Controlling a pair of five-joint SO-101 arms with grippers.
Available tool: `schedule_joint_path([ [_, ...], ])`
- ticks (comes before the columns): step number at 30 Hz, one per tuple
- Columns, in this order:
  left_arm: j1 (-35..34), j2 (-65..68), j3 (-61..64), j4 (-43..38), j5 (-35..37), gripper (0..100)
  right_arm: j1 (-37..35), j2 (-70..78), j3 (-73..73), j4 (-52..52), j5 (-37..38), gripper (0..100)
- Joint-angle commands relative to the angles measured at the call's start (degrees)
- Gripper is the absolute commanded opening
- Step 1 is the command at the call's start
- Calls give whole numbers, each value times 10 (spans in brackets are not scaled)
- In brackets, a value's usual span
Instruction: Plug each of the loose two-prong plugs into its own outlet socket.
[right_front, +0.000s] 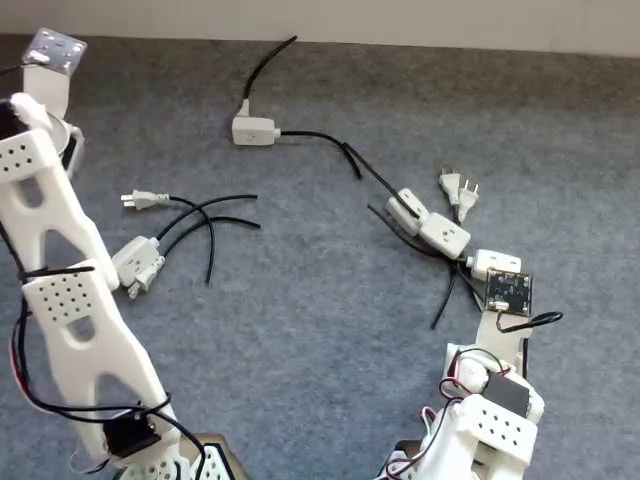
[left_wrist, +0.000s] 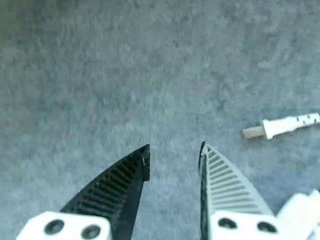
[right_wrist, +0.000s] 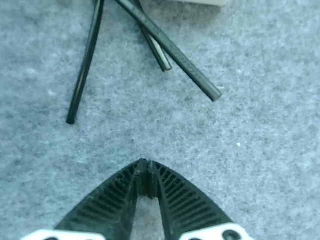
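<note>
A loose two-prong plug (right_front: 145, 200) lies at the left on the grey carpet, its black cable running right. Just below it sits a white socket block (right_front: 138, 263). Two more loose plugs lie at the right, beside three white sockets (right_front: 410, 207) (right_front: 445, 235) on black cable. My left gripper (left_wrist: 174, 155) hovers open over bare carpet, with a white plug (left_wrist: 282, 126) off to one side, prongs pointing toward it. My right gripper (right_wrist: 147, 172) is shut on nothing, close above the carpet, with several cut cable ends (right_wrist: 212, 95) ahead of it. In the high view it (right_front: 480, 263) sits just below the right sockets.
A further white socket (right_front: 253, 130) at the back middle has a plug (right_front: 245, 105) seated in it, and black cable (right_front: 330, 145) runs from it to the right sockets. Loose cable loops (right_front: 210, 230) lie left of centre. The left arm's links (right_front: 60, 300) rise along the left edge.
</note>
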Motion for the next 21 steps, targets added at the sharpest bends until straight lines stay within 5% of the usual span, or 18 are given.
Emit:
schedule_joint_path([
  [1, -22, -95, 121, 11, 4, 162, -11, -5, 1, -12, 4, 12],
  [14, -2, -452, 690, -13, 3, 161, -11, -5, 1, -12, 4, 12],
  [21, 7, -458, 859, -171, 2, 161, -11, -5, 2, -12, 4, 12],
])
